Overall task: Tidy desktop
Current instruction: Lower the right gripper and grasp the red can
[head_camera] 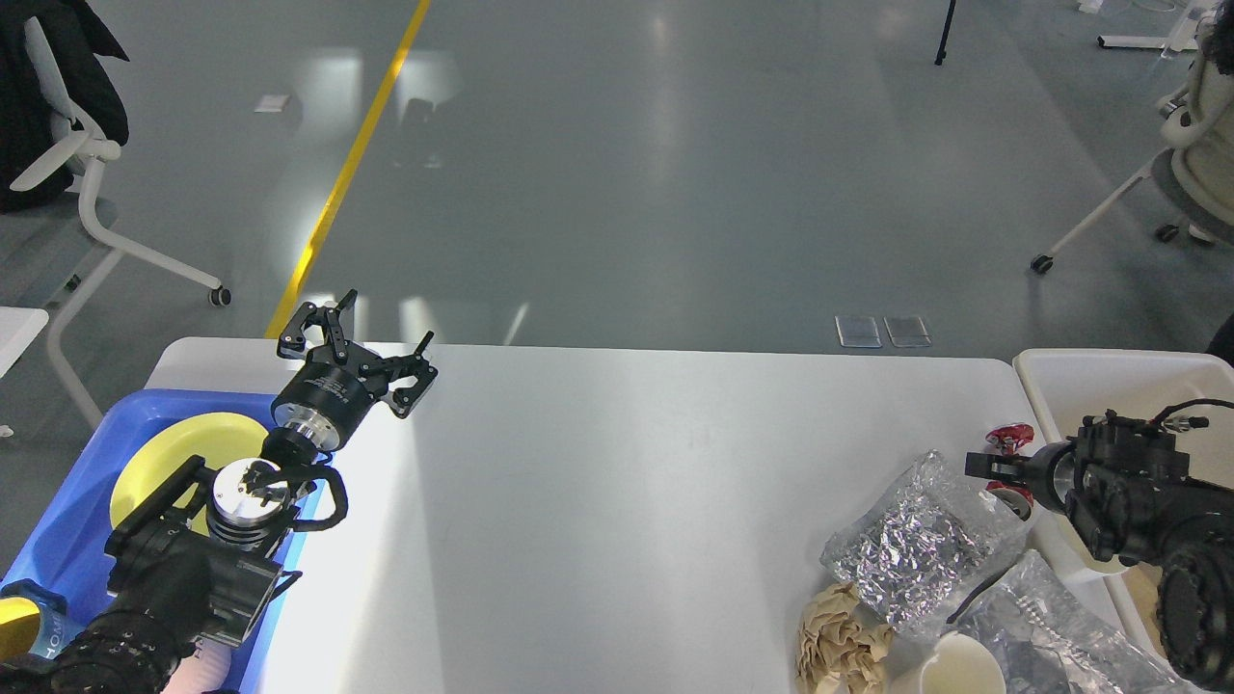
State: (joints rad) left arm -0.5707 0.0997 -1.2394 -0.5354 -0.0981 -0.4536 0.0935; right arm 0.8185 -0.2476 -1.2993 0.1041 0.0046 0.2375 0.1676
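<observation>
Nearest the camera, at the right front corner of the desktop (617,501), a cluster of rubbish is left to clear: a paper cup (950,667) at the bottom edge, a wad of crumpled brown paper (841,641) beside it, a clear plastic bag (1056,627) and a crinkled silver foil bag (916,545) lying against one another. Just behind them a small red object (1009,436) sits near the table's right edge, partly hidden, so what it is cannot be told.

The right gripper (983,465) hangs low over that corner, close to the red object and the foil bag; it is seen small and dark, and whether its fingers are spread or closed on anything cannot be told.

On the left, a blue tray (58,540) already holds a yellow plate (174,453). The left gripper (357,347) is raised above the table's far left part with its fingers spread and nothing between them.

Past the right edge stands a white bin (1060,371).

The job looks partway done: the left and middle of the table hold nothing, and only the right corner needs work. The table top itself is a broad, glossy white-grey rectangle with rounded corners, filling the lower half of the view.
</observation>
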